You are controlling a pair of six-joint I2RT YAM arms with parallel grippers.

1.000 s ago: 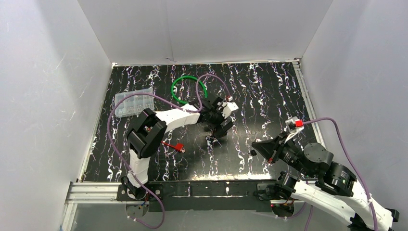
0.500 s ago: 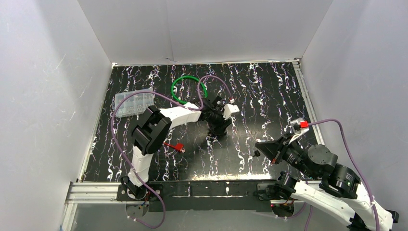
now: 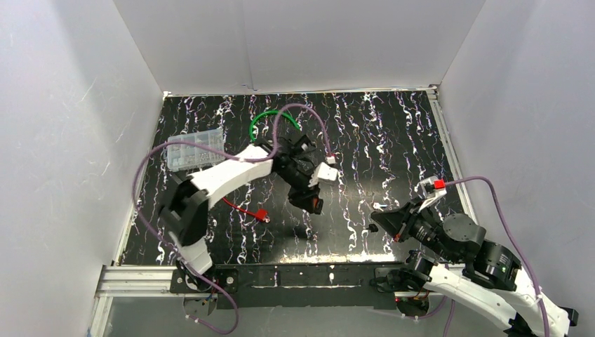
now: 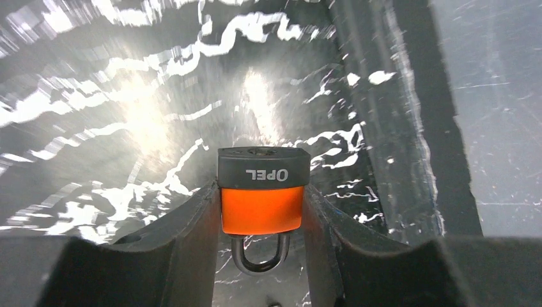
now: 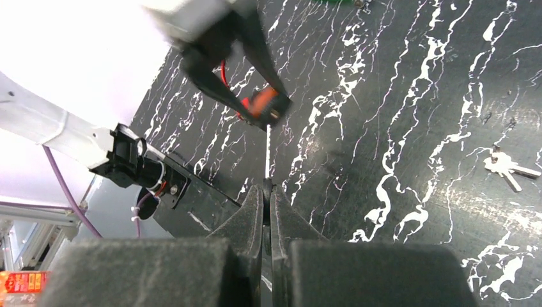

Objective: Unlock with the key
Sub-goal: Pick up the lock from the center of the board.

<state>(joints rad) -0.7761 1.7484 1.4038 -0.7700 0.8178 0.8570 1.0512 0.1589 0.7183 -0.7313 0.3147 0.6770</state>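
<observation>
An orange padlock (image 4: 262, 206) with a dark top marked OPEL and a steel shackle (image 4: 259, 259) is clamped between my left gripper's (image 4: 262, 190) fingers, with the dark end pointing away from the wrist. From above, the left gripper (image 3: 309, 199) holds the padlock (image 3: 317, 206) above the middle of the table. My right gripper (image 5: 266, 188) is shut on the key (image 5: 266, 152). Its thin blade sticks out from the fingertips toward the padlock (image 5: 264, 104), with a gap between them. In the top view the right gripper (image 3: 377, 219) sits right of the lock.
A green ring (image 3: 261, 121) and a clear plastic box (image 3: 195, 149) lie at the back left. A red cable lock lies near the left arm. A loose bunch of keys (image 5: 505, 165) lies on the mat. White walls close in three sides.
My left gripper closed on the padlock, lifted it off the mat and turned it toward the right arm. The right gripper, still holding the key, dropped slightly.
</observation>
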